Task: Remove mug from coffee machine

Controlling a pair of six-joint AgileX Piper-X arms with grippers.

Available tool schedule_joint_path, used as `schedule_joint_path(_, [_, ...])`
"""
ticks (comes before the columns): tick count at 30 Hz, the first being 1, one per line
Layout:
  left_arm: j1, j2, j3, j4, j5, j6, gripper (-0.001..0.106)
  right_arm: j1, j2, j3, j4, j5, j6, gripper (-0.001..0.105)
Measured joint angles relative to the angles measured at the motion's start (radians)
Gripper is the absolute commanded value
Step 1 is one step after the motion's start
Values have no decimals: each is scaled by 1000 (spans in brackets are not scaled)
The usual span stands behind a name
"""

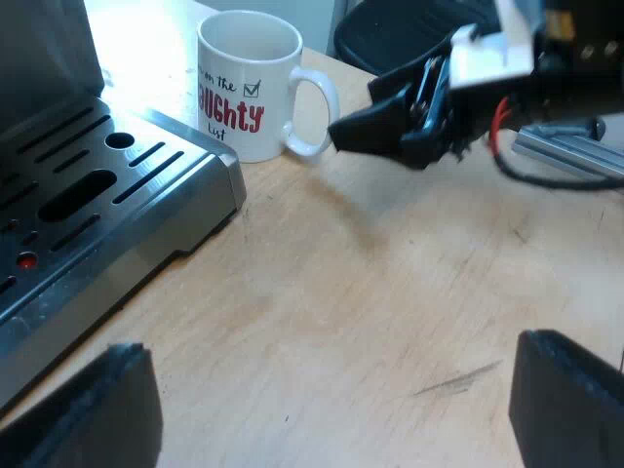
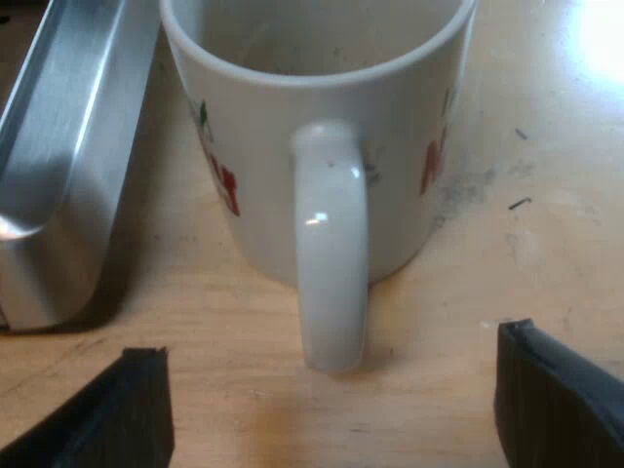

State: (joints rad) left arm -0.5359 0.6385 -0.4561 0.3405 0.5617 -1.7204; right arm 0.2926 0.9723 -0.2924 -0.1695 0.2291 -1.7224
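A white mug [image 1: 250,83] with red and black lettering stands upright on the wooden table, just off the corner of the espresso machine's metal drip tray [image 1: 117,195]. Its handle [image 2: 331,244] points straight at my right gripper [image 2: 331,409], which is open and a short way back from the handle, touching nothing. In the left wrist view that right gripper [image 1: 341,132] hovers with its tip close to the mug's handle. My left gripper [image 1: 331,409] is open above bare table, well away from the mug, with nothing between its fingers.
The drip tray's slotted grille [image 1: 68,185] and its steel edge [image 2: 68,146] lie close beside the mug. A black office chair [image 1: 409,29] and a metal rail [image 1: 570,151] sit beyond the table. Bare wooden tabletop [image 1: 390,292] spreads between both grippers.
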Motion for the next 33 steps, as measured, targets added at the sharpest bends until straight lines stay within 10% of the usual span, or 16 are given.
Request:
schedule_joint_path(15, [25, 0, -33, -52, -50, -111, 79, 0, -216, -249, 613, -148, 4, 70])
schedule_joint_path(23, [299, 0, -132, -48, 11, -169, 79, 0, -221, -466, 798, -236, -42, 70])
schedule_joint_path(33, [576, -3, -239, 75, 44, -174, 79, -136, -221, -538, 831, -308, -62, 70])
